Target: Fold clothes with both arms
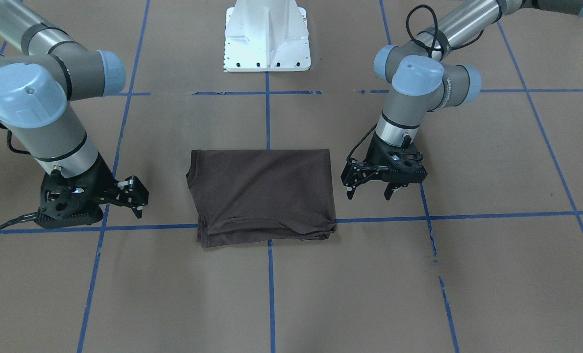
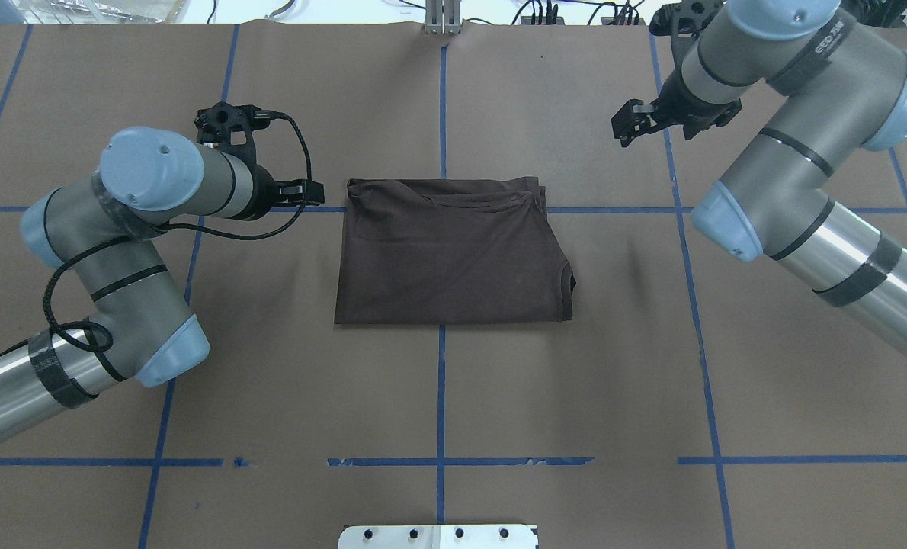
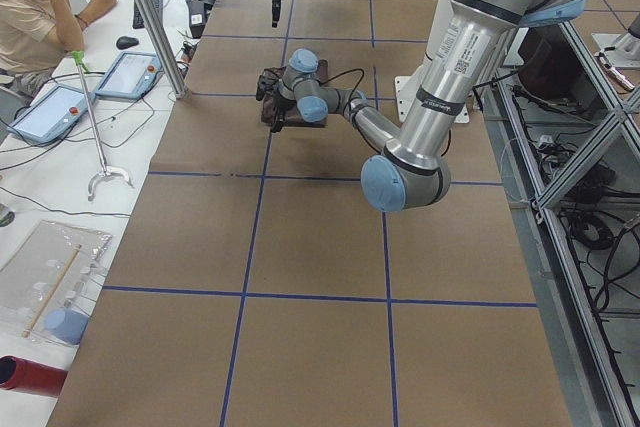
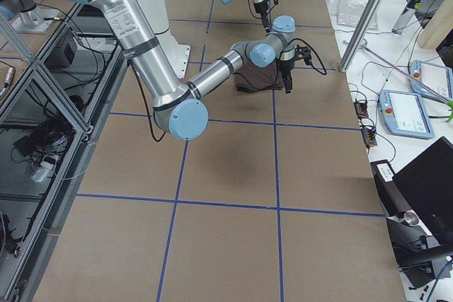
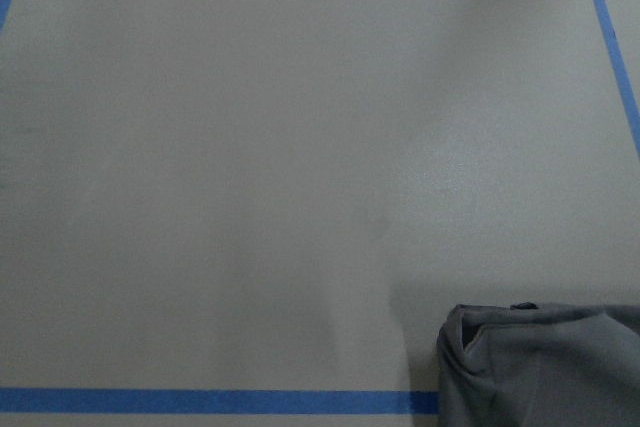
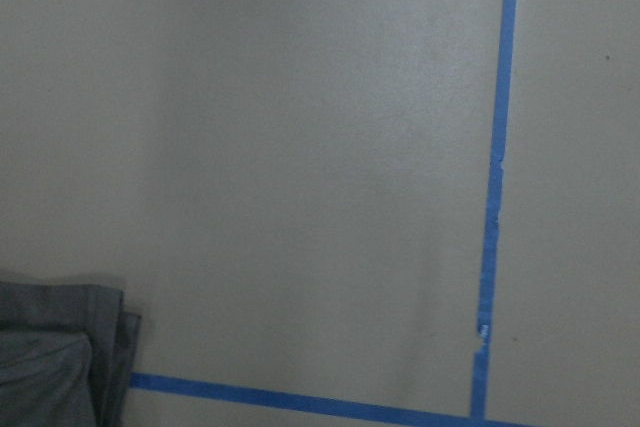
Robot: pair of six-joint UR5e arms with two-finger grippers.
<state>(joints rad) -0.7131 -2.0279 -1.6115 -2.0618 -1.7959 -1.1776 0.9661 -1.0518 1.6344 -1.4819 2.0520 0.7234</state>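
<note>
On the brown-papered table (image 1: 492, 162), the T-shirt (image 1: 262, 191) lay folded in a rectangle at the centre, between the left gripper (image 1: 368, 192) and the right gripper (image 1: 133, 198), both spread wide and empty, so folding looked finished, with only withdrawal likely left.

Worktop (image 2: 575, 396) brown, gridded with blue tape (image 2: 440, 381). White pedestal (image 1: 267, 39) at its robot-side edge. Seated person (image 3: 35, 12) near a tablet (image 3: 45, 112) beyond the worktop's end
</note>
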